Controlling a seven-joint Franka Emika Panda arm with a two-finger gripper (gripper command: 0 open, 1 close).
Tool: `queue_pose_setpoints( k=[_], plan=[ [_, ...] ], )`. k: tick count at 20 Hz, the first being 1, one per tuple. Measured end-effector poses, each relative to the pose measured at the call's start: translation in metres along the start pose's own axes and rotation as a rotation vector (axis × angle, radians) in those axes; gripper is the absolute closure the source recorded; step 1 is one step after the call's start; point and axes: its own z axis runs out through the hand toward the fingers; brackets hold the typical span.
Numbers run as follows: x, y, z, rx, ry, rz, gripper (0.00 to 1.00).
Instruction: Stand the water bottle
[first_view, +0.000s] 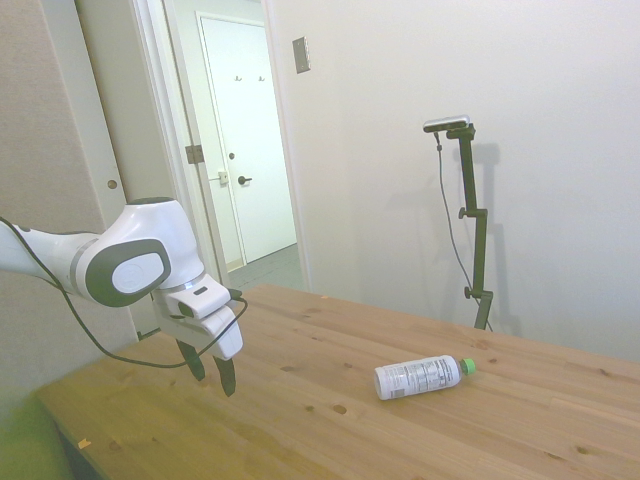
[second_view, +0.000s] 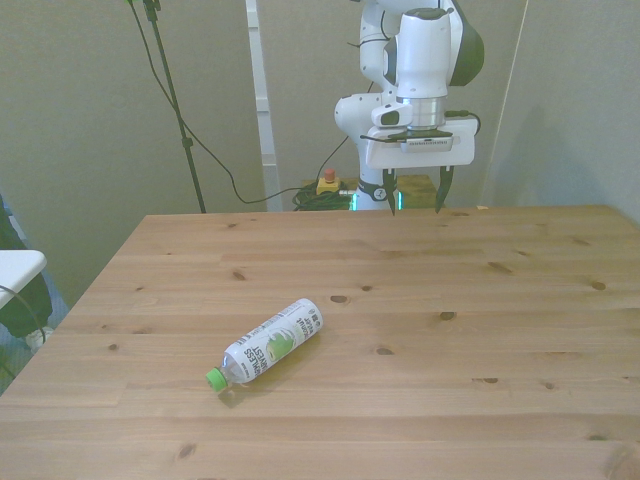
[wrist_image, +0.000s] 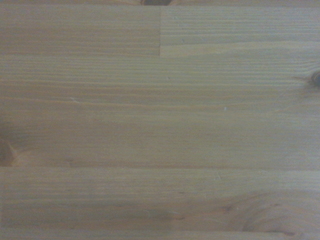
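- water bottle lying on its side on wooden table, green cap pointing away from gripper, well apart from it
- gripper fingers spread, empty, hovering over table's edge

The pincer hangs above the tabletop near its far edge, fingers spread and pointing down, with air between the fingertips and the wood. Directly beneath it the wrist view shows only bare planks. The one thing lying on the wood is the bottle, on its side well away from the pincer, toward the front view's left and nearer the camera edge, its green cap pointing away from the pincer. Between pincer and bottle the boards carry nothing. Above the bottle the space is open, and wood shows on all sides of it.
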Motion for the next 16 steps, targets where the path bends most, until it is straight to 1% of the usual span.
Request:
queue_pose_setpoints(
  k=[3,4,7,10,12,16],
  plan=[
    [0.002,-0.002,0.0,0.006,0.005,-0.008,0.0],
    [0.006,-0.005,-0.001,0.021,0.018,-0.006,0.0],
    [0.032,-0.012,-0.011,0.059,0.047,0.026,0.0],
    [0.08,-0.019,-0.028,0.09,0.083,0.082,0.0],
    [0.123,-0.021,-0.037,0.103,0.116,0.126,0.0],
    [0.21,-0.023,-0.041,0.113,0.168,0.211,0.0]
  ],
)
